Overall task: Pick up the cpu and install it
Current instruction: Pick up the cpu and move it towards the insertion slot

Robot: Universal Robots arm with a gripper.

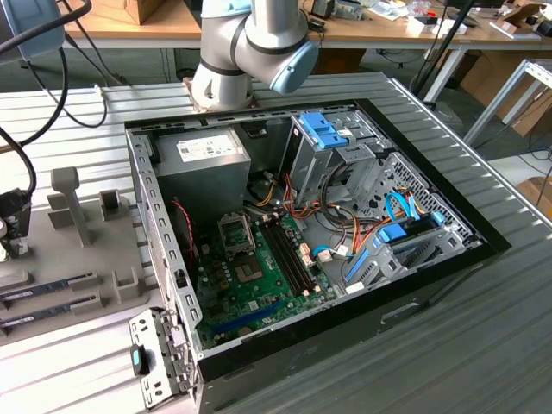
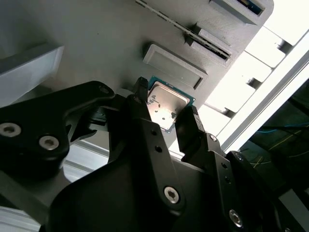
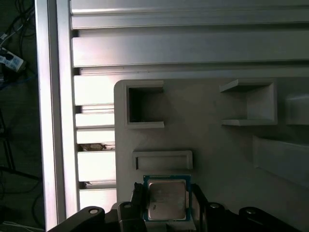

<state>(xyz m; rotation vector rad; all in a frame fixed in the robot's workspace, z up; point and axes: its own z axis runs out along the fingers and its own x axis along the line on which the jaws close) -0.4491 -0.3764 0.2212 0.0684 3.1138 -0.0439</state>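
Black gripper (image 2: 166,107) apparently clamps the square, silvery cpu (image 2: 163,100).

Robotics lab: open computer case (image 1: 345,323), aluminium-profile table (image 1: 483,345), cluttered benches (image 1: 379,30).

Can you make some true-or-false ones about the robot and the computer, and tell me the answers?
1. The silver chip sits between the gripper's jaws. True.
2. The computer case is closed up. False: it is open, and the green board inside shows.
3. The chip is over a grey tray. True.
4. The chip is already inside the computer. False: it is at the grey tray, between the jaws.
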